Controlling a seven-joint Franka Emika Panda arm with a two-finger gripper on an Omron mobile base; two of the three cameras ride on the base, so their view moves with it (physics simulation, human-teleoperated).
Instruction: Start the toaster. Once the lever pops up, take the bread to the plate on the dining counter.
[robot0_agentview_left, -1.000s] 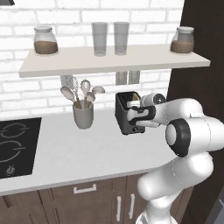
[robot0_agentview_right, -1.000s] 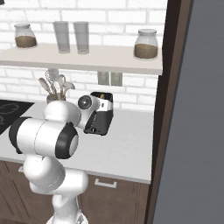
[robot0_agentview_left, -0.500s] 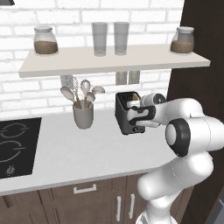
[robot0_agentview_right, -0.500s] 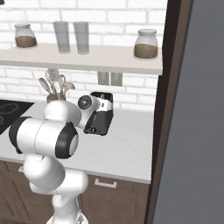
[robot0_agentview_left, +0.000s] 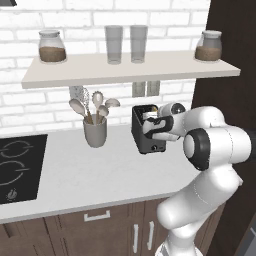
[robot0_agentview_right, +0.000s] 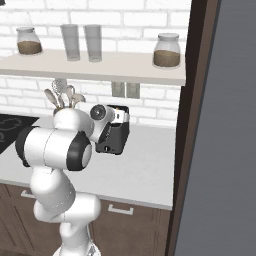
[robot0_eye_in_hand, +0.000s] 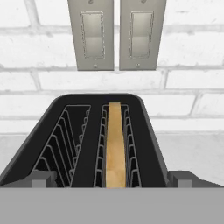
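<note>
Toaster (robot0_eye_in_hand: 100, 140) sits at the bench's (robot0_agentview_left: 100, 175) back edge, below my claw (robot0_eye_in_hand: 109, 181), whose jaws stand wide apart; bread (robot0_eye_in_hand: 115, 144) rests in its right slot, wall switches (robot0_eye_in_hand: 117, 35) beyond.

The toaster (robot0_eye_in_hand: 98, 131) just past the claw is black, with grey wire racks inside. The bread (robot0_eye_in_hand: 115, 144) in its slot is golden tan. Behind it are white bricks (robot0_eye_in_hand: 39, 78) and two grey switch plates (robot0_eye_in_hand: 117, 35).
</note>
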